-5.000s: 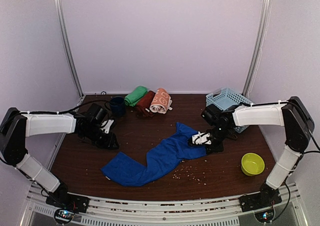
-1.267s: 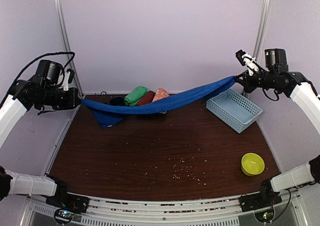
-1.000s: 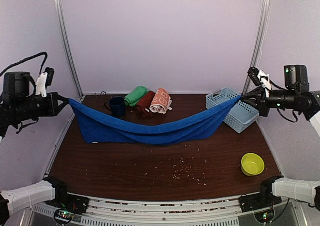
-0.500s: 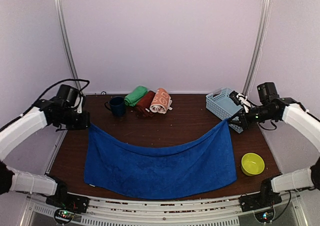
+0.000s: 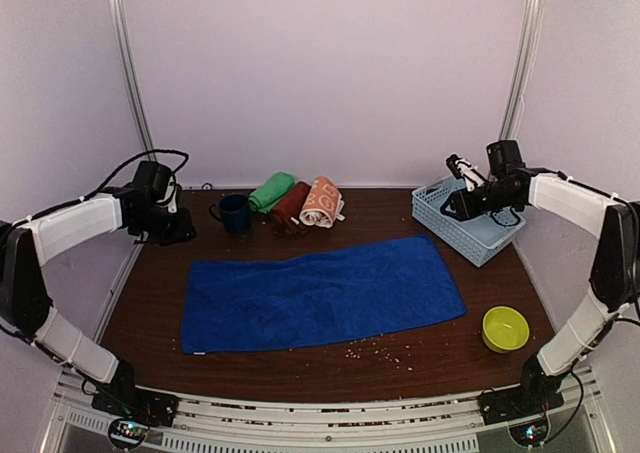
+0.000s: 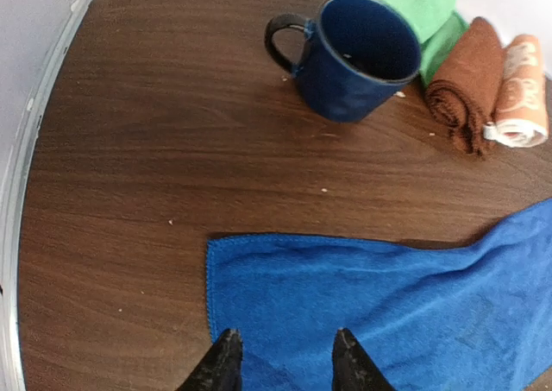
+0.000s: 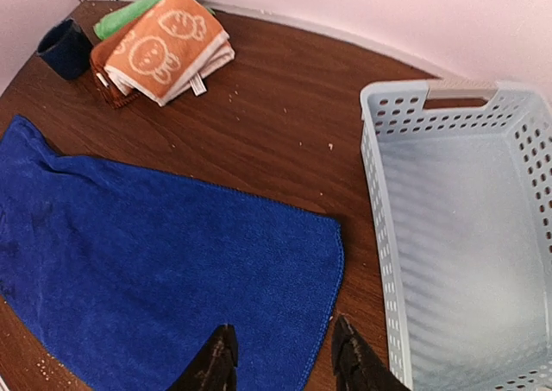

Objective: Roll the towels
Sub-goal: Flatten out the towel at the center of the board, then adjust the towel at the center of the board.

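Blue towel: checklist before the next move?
1. Blue towel spread flat: ok.
2. Left gripper open, holding nothing: ok.
3. Right gripper open, holding nothing: ok.
4. Towel's far left corner apart from mug: ok.
5. Towel's far right corner apart from basket: ok.
6. No crumbs under towel: cannot tell; some lie along its near edge.
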